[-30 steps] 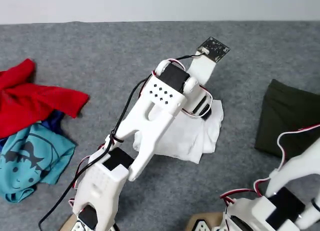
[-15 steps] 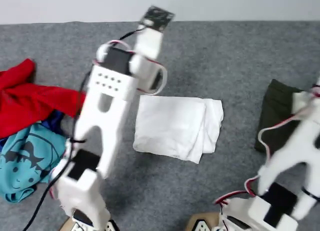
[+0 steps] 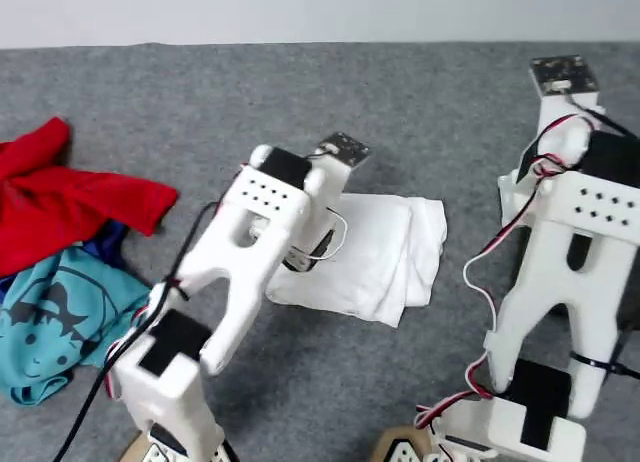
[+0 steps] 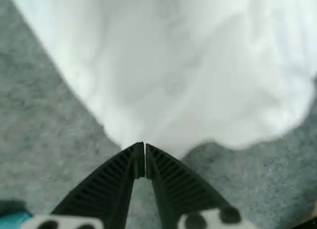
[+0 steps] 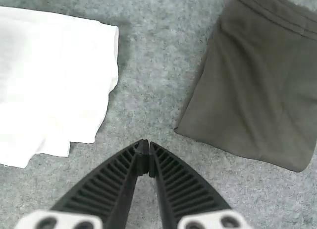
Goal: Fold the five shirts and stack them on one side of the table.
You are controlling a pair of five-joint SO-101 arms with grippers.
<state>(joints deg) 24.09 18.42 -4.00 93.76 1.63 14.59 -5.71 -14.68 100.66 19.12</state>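
— Where is the white shirt (image 3: 375, 247)?

— Folded, flat at the middle of the table (image 3: 400, 102); its doubled edge faces the dark shirt (image 5: 262, 95), which lies folded at my right side, apart from it, with a strip of grey surface between them.

— And your left gripper (image 4: 144, 148)?

— My left gripper has its two fingers pressed together, tip against tip; the tips sit right at the near edge of the white shirt, and I cannot tell whether any cloth is caught between them.

— The right one?

— My right gripper (image 5: 145, 144) is closed too, with nothing in it; it hangs over the bare grey strip between the white shirt and the dark shirt, touching neither.

— What about the other shirts?

— Unfolded, in a heap at my far left; the red shirt (image 3: 70, 207) lies on top and farther back, the teal shirt (image 3: 60, 322) nearer me, a bit of blue shirt (image 3: 108, 240) showing between the two.
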